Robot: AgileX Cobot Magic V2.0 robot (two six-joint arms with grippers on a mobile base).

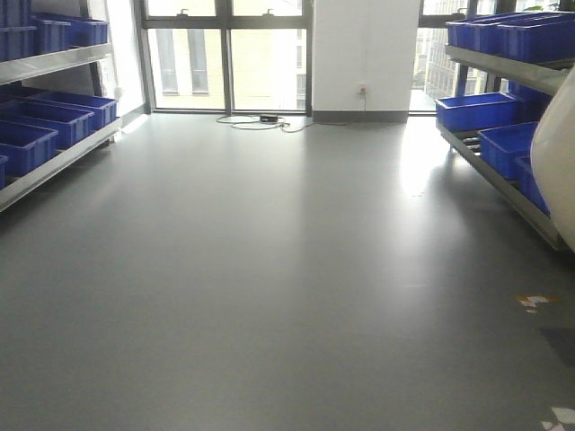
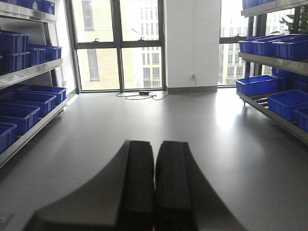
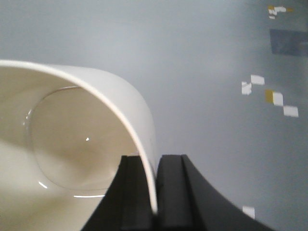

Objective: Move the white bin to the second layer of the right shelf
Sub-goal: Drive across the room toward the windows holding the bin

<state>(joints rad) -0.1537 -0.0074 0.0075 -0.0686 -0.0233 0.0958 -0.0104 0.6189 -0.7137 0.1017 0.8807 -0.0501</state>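
The white bin [image 3: 72, 144] is a smooth cream tub, held tipped over the grey floor; its outer wall shows at the right edge of the front view [image 1: 557, 171]. My right gripper [image 3: 155, 166] is shut on the bin's rim, one finger inside and one outside. My left gripper [image 2: 154, 154] is shut and empty, held above the floor; it is not seen in the front view. The right shelf [image 1: 503, 67] stands at the right with roller lanes partly visible [image 2: 262, 102] between blue crates.
Steel racks with blue crates line both sides: left [image 1: 54, 117] and right [image 1: 490, 112]. Windows and a white wall with cables on the floor [image 1: 260, 121] are at the far end. Tape marks [image 3: 269, 94] dot the floor at the right.
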